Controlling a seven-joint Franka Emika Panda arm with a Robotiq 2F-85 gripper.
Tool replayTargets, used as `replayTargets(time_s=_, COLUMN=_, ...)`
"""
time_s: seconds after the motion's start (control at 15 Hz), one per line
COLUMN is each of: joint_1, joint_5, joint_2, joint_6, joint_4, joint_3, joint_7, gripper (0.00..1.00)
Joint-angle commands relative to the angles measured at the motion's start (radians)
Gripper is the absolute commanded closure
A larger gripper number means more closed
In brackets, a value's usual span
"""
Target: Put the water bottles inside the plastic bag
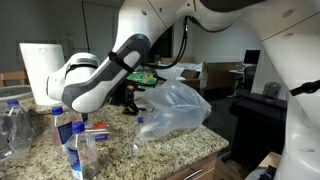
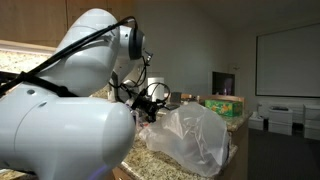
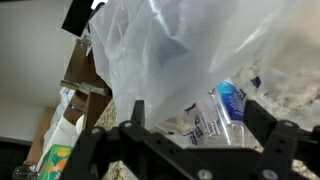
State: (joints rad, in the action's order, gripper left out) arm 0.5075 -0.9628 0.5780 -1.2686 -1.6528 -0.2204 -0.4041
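The plastic bag (image 1: 178,104) lies crumpled on the granite counter, also in an exterior view as a whitish heap (image 2: 195,135). In the wrist view its film (image 3: 160,50) fills the picture, and a water bottle (image 3: 228,103) with a blue-and-white label shows through it, lying inside. My gripper (image 3: 197,112) hangs just over that bottle, open, with its black fingers (image 3: 137,112) wide apart and touching nothing. In an exterior view the gripper (image 1: 130,98) sits at the bag's mouth. Three more water bottles (image 1: 62,128) (image 1: 84,150) (image 1: 14,124) stand on the counter to the left.
A white paper towel roll (image 1: 40,68) stands behind the loose bottles. A green box (image 1: 146,77) sits behind the bag. The granite counter (image 1: 120,150) ends at a front edge near the bag. My white arm (image 2: 60,110) blocks much of an exterior view.
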Motion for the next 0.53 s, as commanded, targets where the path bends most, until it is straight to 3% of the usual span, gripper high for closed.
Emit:
replayTargets(time_s=0.0, joint_1=-0.048, joint_5=0.133, joint_2=-0.024, joint_6=-0.022, joint_4=0.076, joint_3=-0.024, joint_7=-0.010, gripper=0.00)
replayTargets(time_s=0.47, joint_1=-0.080, joint_5=0.396, joint_2=-0.061, joint_6=-0.176, joint_4=0.170, joint_3=-0.017, joint_7=-0.007, gripper=0.00)
